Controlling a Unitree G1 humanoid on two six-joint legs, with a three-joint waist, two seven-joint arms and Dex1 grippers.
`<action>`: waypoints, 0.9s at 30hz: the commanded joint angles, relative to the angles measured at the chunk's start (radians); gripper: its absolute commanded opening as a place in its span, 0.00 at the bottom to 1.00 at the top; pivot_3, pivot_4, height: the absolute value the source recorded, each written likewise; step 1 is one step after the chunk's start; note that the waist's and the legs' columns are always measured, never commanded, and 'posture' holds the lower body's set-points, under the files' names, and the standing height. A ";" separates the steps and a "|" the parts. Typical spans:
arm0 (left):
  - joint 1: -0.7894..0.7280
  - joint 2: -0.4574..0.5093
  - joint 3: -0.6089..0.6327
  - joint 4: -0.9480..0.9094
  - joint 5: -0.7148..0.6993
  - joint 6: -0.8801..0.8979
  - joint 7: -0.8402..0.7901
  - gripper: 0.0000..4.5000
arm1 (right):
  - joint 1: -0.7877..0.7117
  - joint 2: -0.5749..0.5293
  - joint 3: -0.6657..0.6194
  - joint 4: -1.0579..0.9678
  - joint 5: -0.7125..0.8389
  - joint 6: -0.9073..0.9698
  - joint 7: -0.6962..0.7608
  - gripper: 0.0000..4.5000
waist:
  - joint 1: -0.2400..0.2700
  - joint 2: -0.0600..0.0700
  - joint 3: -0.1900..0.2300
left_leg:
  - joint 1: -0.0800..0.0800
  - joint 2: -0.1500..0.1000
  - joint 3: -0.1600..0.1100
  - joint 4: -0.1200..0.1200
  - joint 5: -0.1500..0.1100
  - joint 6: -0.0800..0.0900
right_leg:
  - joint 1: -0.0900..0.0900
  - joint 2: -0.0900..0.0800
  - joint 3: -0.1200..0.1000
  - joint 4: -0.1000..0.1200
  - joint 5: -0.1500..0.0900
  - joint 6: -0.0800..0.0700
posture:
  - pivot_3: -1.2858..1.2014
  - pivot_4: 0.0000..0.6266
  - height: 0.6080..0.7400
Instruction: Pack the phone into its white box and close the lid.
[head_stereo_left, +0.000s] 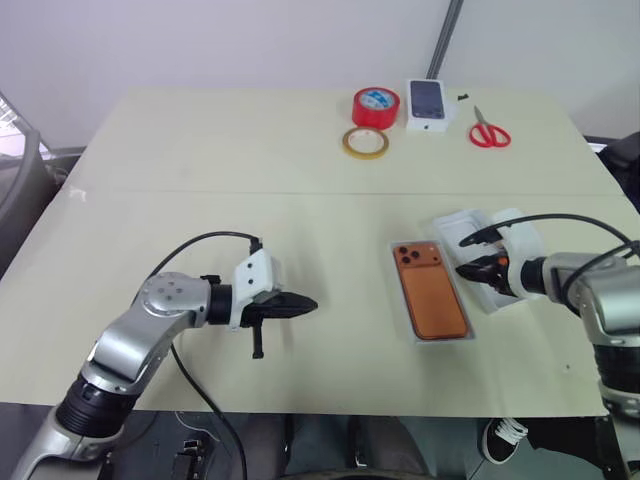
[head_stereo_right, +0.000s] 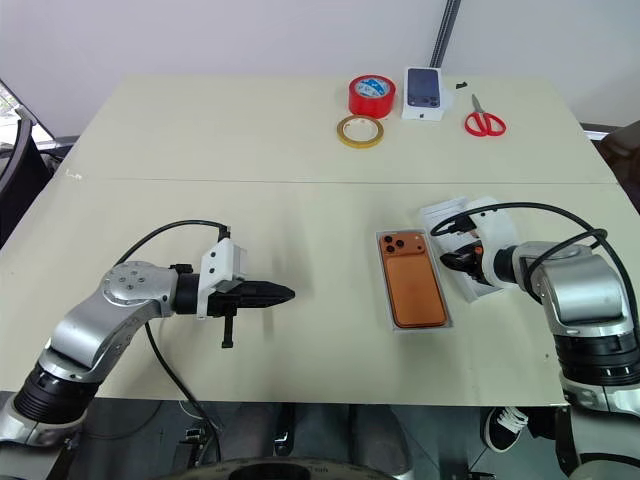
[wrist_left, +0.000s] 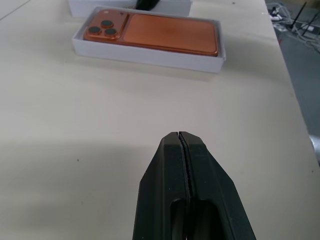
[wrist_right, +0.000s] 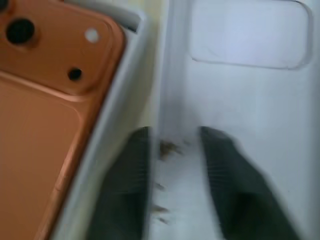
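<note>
Phone lies camera-side up in white box on counter. Left pincer together at its 9 o'clock. Right pincer (3 o'clock side) straddles white lid rim; can't tell if clamped.

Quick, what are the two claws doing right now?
Left gripper: shut, holding nothing.
Right gripper: fingers straddling the rim of the white lid; a firm grip cannot be told.

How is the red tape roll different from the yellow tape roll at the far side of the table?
The red tape roll is taller and thicker, while the yellow tape roll is low and thin. The red one has a blue and white label on top; the yellow one shows only its open ring. The red one lies farther from the robot. Both lie flat, one behind the other on the table.
</note>
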 joint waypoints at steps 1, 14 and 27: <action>0.008 0.012 0.019 -0.023 0.000 -0.027 0.005 0.00 | -0.030 -0.001 -0.027 -0.010 0.031 0.050 -0.017 0.01 | 0.002 0.000 0.000 | 0.000 0.000 0.000 0.000 0.000 0.000 | 0.000 0.000 0.000 0.000 0.000 0.000 | 0.52 0.24 1.00; 0.027 -0.038 0.157 0.116 -0.021 -0.088 0.089 0.00 | -0.235 0.187 -0.413 -0.170 0.752 0.349 -0.267 0.01 | -0.016 0.002 0.001 | 0.000 0.001 0.000 -0.001 0.000 0.000 | -0.001 0.000 0.000 0.000 0.000 0.000 | 0.52 0.24 1.00; -0.064 -0.097 0.101 0.190 0.015 -0.115 0.118 0.00 | 0.155 0.417 0.021 -0.368 1.714 -0.438 -1.375 0.01 | -0.021 0.001 0.002 | -0.002 0.001 0.001 0.001 -0.001 0.002 | -0.002 0.000 0.000 0.001 0.000 0.000 | 0.52 0.24 1.00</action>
